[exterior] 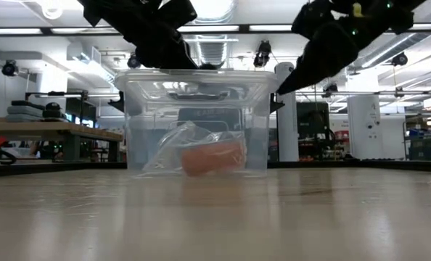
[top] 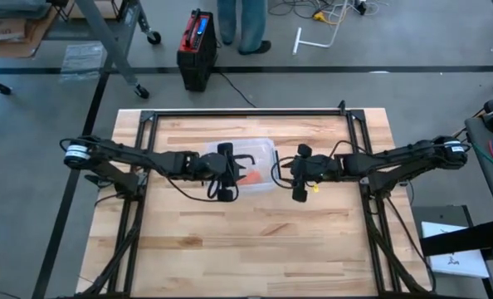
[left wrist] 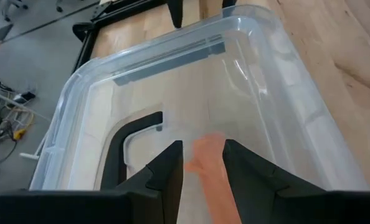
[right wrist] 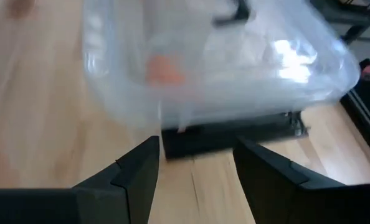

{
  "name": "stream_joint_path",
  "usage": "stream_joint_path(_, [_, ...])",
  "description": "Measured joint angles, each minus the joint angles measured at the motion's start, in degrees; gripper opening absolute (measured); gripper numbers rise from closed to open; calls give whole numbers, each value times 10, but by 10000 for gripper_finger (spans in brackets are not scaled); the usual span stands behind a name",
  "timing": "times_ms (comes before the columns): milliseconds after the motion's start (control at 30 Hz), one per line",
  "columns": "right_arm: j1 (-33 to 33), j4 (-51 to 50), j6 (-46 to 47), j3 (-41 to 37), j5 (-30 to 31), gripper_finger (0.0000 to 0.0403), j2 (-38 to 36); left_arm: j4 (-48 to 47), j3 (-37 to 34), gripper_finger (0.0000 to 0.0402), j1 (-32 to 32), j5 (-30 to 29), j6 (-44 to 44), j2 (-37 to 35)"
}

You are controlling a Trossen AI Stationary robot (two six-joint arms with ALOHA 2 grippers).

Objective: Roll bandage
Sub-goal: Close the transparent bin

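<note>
The wooden table (top: 255, 241) is the biggest thing here, with a clear plastic bin (top: 264, 150) sitting on it toward the far middle. The left gripper (top: 226, 172) hangs over the bin's left half. In its wrist view the fingers are a narrow gap apart with the bandage (exterior: 210, 157) showing between them, but they're not pinching it, just lined up above it with the lid in between. The right gripper (top: 298, 174) waits just outside the bin's right wall, jaws apart and holding nothing.

The bandage is down in the bin, toward the near right part, orange and bunched up next to a crumpled clear wrapper (exterior: 173, 148).

My guess is the step is getting the lid off the bin so the bandage can come out and be rolled. To do it well, take the lid off first, then go straight down onto the orange fabric only, keep clear of the wrapper so it doesn't get dragged along, and lift high enough to clear the bin rim before heading to open table.
</note>
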Motion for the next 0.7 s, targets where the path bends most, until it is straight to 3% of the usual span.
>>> stream_joint_path(133, [-6,-60,-7,3,2,199,1,-13,-1,110,1,42,1,-6])
stream_joint_path(300, [-17,20,-17,-35,-8,199,49,-11,-1,89,0,119,20,-6])
stream_joint_path(500, [-12,67,-29,-26,-34,199,121,-12,-2,62,0,124,16,-6])
stream_joint_path(700, [4,60,-36,3,-42,199,92,-18,-3,57,-1,123,9,-6])
